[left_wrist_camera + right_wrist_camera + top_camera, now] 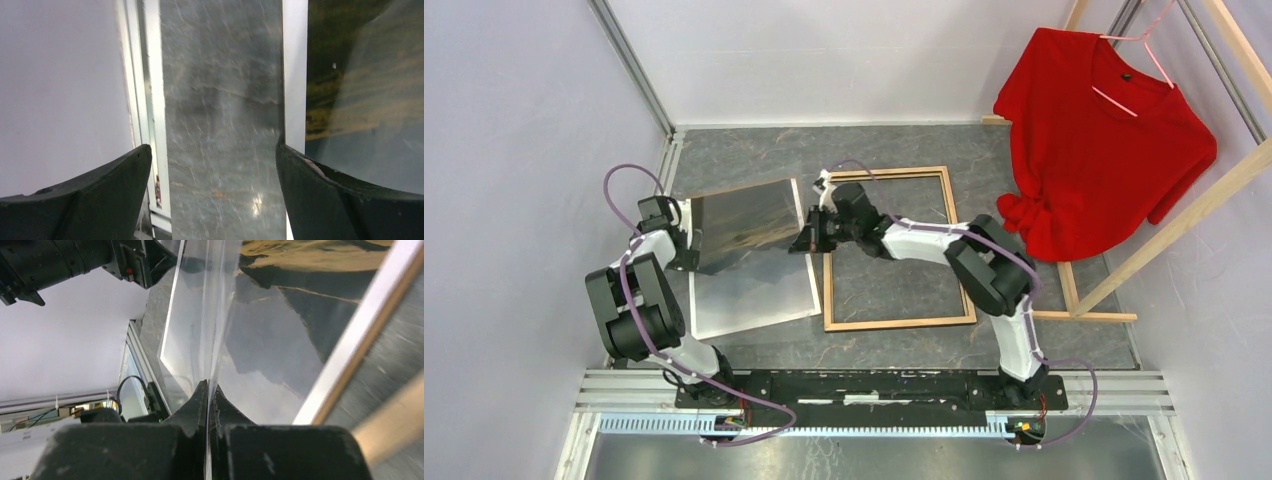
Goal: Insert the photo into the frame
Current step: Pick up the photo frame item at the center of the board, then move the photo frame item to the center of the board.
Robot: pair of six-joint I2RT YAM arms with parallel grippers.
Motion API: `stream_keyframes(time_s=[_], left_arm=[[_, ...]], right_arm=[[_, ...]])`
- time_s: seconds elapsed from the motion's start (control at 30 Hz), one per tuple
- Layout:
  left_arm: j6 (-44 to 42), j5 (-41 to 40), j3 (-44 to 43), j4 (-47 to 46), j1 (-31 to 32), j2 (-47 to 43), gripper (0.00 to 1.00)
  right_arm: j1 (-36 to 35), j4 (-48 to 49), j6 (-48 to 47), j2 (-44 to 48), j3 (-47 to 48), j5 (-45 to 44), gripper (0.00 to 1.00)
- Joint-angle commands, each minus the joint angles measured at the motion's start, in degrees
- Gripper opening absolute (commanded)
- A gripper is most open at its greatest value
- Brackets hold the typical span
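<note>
Two grippers flank the photo [754, 295].
It lies left of centre beside the frame [899, 321]; right gripper [207, 390] pinches a tilted clear sheet [744, 222] above it, left gripper [214, 155] spread wide.

Pale walls [514, 120], grey marbled tabletop [904, 150], red shirt [1104, 150] on wooden rack [1194, 215]

The photo [759, 292] lies just left of the frame [899, 322] on the table [734, 160].
</note>
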State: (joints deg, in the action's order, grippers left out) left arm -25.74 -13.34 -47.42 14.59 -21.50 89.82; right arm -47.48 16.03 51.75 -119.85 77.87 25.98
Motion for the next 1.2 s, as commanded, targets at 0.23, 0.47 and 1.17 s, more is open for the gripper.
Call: stream_keyframes(time_s=[0.23,0.47,1.17], left_arm=[[2.8,6.9,-13.2,23.2,14.2,-9.0,1.00],[15.1,12.5,-20.6,22.1,35.3,0.7,1.00],[11.9,-6.4,-18.9,7.1,51.0,17.6,1.00]], right_arm=[[20.4,-23.2,-21.0,28.9,-18.4,8.8,0.00],[28.4,-43.5,-32.3,42.6,-21.8,-8.6,0.00],[32.6,-50.7,-36.4,47.6,-23.0,-11.8,0.00]])
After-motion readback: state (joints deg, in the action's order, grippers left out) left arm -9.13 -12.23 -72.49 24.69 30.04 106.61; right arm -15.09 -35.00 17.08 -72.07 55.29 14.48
